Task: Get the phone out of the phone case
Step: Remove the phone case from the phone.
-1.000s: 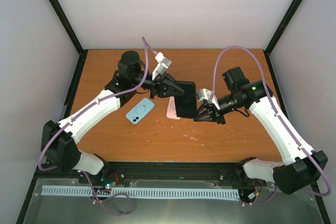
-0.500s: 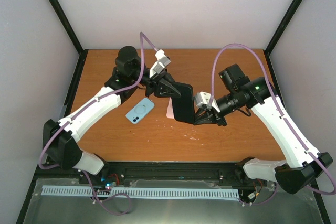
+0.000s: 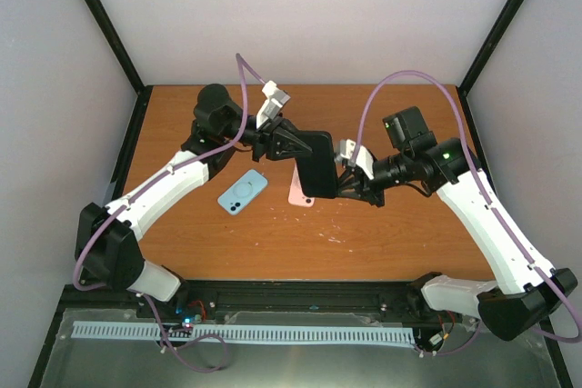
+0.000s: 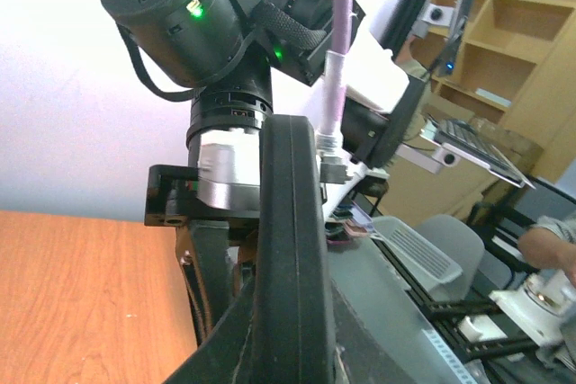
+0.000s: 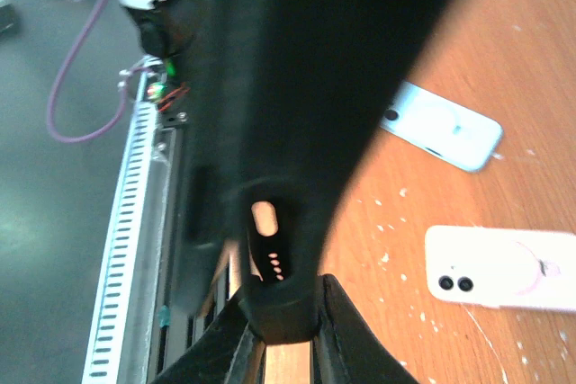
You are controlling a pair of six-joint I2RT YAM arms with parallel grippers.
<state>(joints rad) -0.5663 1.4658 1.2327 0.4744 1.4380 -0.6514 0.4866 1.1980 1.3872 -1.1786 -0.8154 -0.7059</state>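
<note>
**Top view:** you have the black cased phone [image 3: 317, 163] lifted off the desk [image 3: 400, 243] and slung between the two tools. The left tool [image 3: 293, 145] is pinching one side of it and the right tool [image 3: 342, 184] is pinching the opposite side. I judge this to be the separating step. Next, one tool must anchor the shell while the other peels a rim corner off the handset, so expect a regrip. Beneath the tools lie a light blue case [image 3: 243, 191] and a pale pink phone [image 3: 298, 197], so the bare desk lies behind the right tool

**Left wrist view:** the phone's edge [image 4: 292, 249] runs straight ahead of the tool, with the right arm [image 4: 180, 15] close beyond it, so there is little room to push forward

**Right wrist view:** the tool [image 5: 274, 325] clamps the port end [image 5: 270, 249], and the two spare items sit below, off to its side
</note>
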